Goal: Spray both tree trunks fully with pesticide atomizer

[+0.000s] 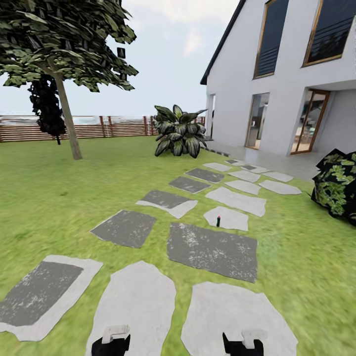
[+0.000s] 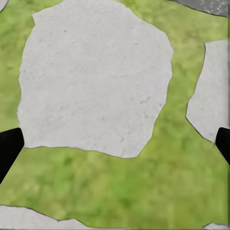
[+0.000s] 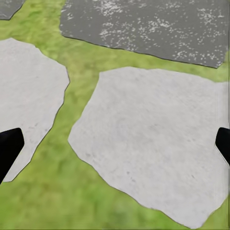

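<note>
The pesticide atomizer (image 1: 218, 221), a small dark bottle with a red top, stands upright on a pale paving slab (image 1: 232, 217) in the middle distance, slightly right of centre. A tree (image 1: 69, 123) with a bare, leaning grey-brown trunk and dark foliage rises from the lawn at the far left. My left gripper (image 1: 111, 343) and right gripper (image 1: 242, 343) sit at the bottom edge, far short of the bottle. In the wrist views the left gripper (image 2: 115, 148) and right gripper (image 3: 115, 148) hang open over slabs and grass, holding nothing.
Grey and pale stepping slabs (image 1: 212, 249) run across the grass (image 1: 59, 198) toward a white house (image 1: 282, 74). A broad-leaved shrub (image 1: 179, 131) stands by the path, a dark bush (image 1: 338, 185) at the right. A slatted wooden fence (image 1: 99, 127) closes the back.
</note>
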Available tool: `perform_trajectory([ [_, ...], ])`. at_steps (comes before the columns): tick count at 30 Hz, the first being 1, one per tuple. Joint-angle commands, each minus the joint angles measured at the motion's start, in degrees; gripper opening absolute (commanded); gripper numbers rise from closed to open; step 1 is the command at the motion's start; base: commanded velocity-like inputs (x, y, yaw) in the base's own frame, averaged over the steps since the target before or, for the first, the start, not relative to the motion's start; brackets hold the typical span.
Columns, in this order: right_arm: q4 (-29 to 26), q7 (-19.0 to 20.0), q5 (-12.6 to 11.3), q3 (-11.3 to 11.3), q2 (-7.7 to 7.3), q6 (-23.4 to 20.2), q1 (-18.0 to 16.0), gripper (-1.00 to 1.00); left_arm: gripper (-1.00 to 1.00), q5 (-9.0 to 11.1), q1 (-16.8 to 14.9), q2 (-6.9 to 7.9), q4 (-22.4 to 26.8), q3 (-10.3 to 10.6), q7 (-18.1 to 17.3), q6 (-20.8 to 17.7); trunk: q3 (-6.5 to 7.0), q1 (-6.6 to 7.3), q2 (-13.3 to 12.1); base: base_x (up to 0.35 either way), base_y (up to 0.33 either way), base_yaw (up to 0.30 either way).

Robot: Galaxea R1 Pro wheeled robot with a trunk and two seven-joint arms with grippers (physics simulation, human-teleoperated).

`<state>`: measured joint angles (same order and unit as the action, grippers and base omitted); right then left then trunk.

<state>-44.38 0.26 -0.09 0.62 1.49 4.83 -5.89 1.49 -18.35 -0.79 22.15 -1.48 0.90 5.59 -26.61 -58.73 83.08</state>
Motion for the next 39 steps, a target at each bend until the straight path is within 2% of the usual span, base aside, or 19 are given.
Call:
perform_trajectory([
  [1, 0.0, 0.0, 0.0, 0.0, 0.0, 0.0, 0.0, 1.0, 1.0, 0.0, 0.0, 0.0, 0.0, 0.0, 0.0, 0.0, 0.0, 0.0, 0.0, 0.279, -0.18, 0.0],
  [39, 0.1, 0.0, 0.0, 0.1, 0.0, 0.0, 0.0, 1.0, 1.0, 0.0, 0.0, 0.08, 0.0, -0.1, 0.0, 0.0, 0.0, 0.0, 0.0, 0.303, -0.154, 0.0],
])
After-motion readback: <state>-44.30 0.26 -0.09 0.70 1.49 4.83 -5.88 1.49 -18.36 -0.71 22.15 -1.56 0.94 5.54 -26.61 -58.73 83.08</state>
